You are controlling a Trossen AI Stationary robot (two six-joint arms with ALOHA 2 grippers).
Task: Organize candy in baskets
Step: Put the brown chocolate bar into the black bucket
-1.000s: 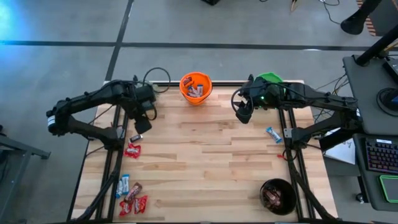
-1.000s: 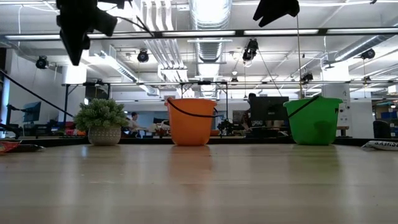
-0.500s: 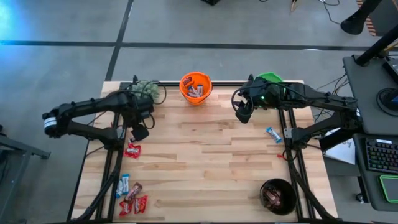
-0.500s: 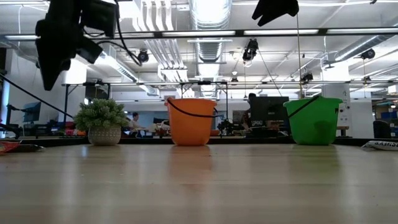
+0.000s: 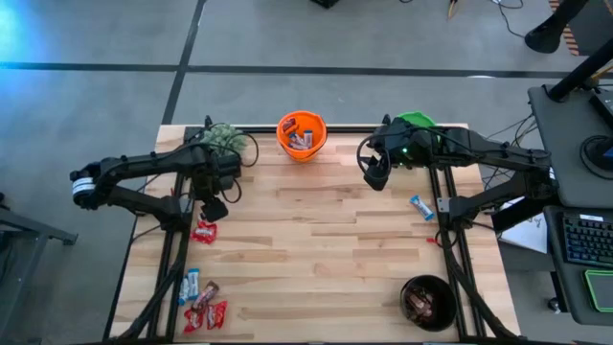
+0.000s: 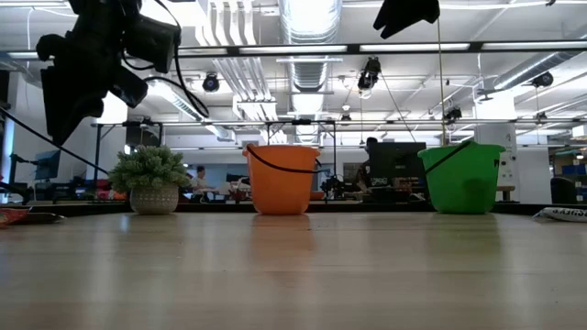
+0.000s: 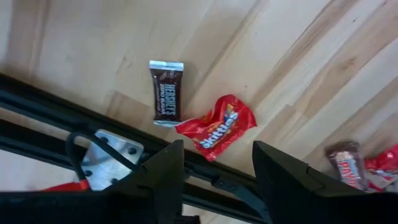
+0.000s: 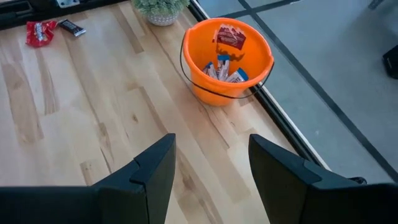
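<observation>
The left arm reached in from the table's left edge, elbow bent, its left gripper [image 5: 215, 208] hanging above the boards with fingers [image 7: 163, 171] spread apart and nothing between them. Just below it lay a dark brown Hershey's bar [image 7: 166, 92] beside a crinkled red Skittles packet [image 7: 217, 126], both flat on the pale wooden table [image 5: 326, 240]. From the low view the arm's black wrist hung high over the table's left side.

The right arm stretched in from the right, along the far edge, ending at the right gripper [image 5: 375, 172], which hung in the air with its fingers [image 8: 152, 168] apart and empty, between the orange bucket [image 5: 302, 135] and the green bucket [image 5: 415, 122].

The orange bucket was smooth plastic with a thin black wire handle, holding a red wrapper and some blue-and-white ones. A fuzzy green plant [image 5: 222, 137] in a small pot sat to its left. A black bucket [image 5: 427, 302] with dark wrappers inside stood at the near right corner. One blue-and-white candy [image 5: 420, 207] lay alone near the right edge, and a heap of mixed candies [image 5: 203, 306] lay at the near left corner.
</observation>
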